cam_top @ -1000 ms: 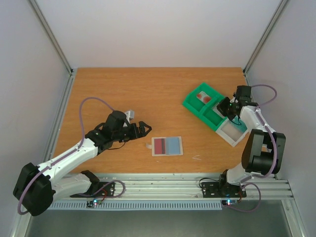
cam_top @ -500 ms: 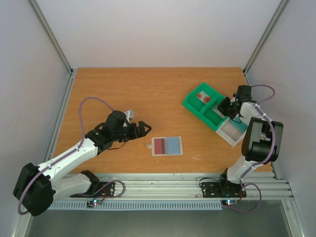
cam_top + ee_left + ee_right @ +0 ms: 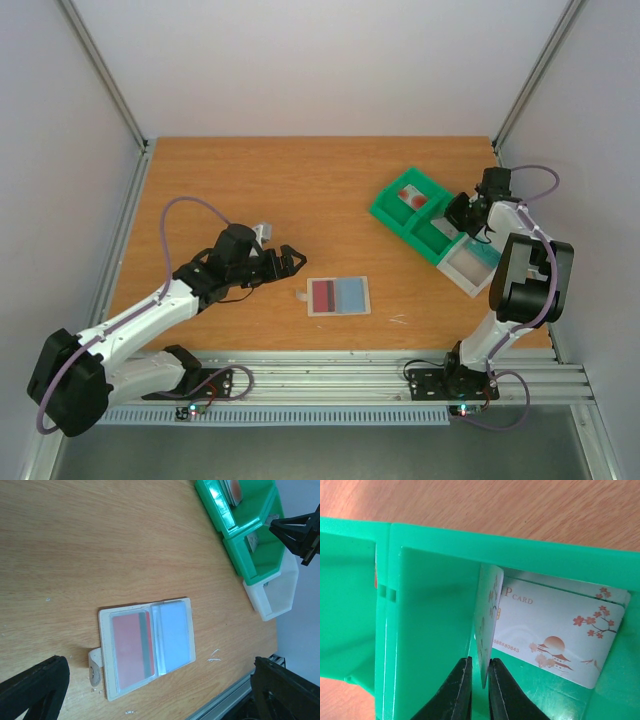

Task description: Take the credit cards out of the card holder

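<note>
Card holder (image 3: 338, 296): lying open and flat on the table (image 3: 250, 180), toward the front edge, between the 2 arms; pale frame with 2 clear pockets side by side.
Tab (image 3: 95, 667): on the holder's short edge facing the left arm, resting on the wood.
Holder contents: 2 credit cards (image 3: 325, 294) in view, 1 per pocket, both fully seated.
Pinkish-red card (image 3: 131, 650): in the pocket next to the tab, with a darker stripe along 1 side.
Blue-grey card (image 3: 175, 635): in the other pocket, just beside the red 1.
Left gripper (image 3: 296, 263): released, fingers spread wide, holding nothing; above the table just left of the tab, apart from the holder.
Right gripper (image 3: 480, 665): slightly open around a white card (image 3: 486, 610), 1 edge between the parted fingertips.
Upright card: standing on edge inside a compartment of the green tray (image 3: 430, 605), close to the dividing wall.
Flat card (image 3: 555, 640): white, printed with blossoms and small buildings, lying on the floor of that same compartment, right beside the upright card.
Tray position: far right of the table, set at an angle, well apart from the holder; white bin (image 3: 468, 270) touching its near end.
</note>
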Motion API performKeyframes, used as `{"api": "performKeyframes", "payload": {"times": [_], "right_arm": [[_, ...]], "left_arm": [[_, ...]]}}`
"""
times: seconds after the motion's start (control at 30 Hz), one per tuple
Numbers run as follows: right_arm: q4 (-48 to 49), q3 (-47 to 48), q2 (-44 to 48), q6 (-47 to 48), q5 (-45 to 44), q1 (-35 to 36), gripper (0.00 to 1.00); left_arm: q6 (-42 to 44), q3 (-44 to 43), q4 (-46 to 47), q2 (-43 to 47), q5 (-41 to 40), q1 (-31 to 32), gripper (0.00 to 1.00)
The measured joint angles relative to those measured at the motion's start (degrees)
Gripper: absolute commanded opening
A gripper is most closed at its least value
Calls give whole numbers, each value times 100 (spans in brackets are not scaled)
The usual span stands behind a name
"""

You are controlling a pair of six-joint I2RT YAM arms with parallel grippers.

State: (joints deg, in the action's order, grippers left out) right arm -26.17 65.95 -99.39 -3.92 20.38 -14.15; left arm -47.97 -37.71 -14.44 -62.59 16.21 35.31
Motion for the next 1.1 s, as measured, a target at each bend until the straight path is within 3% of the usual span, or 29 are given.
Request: {"api": "performKeyframes", "payload": {"times": [0.5,1.1], "right_arm": [[-442,142,0,-2,-599,0,13],[-1014,195,562,-227,-791,37,21]], "left_arm": [[-20,118,-4,138,-11,-4,99],[-22,155,-42,157,44,-4,99]]}}
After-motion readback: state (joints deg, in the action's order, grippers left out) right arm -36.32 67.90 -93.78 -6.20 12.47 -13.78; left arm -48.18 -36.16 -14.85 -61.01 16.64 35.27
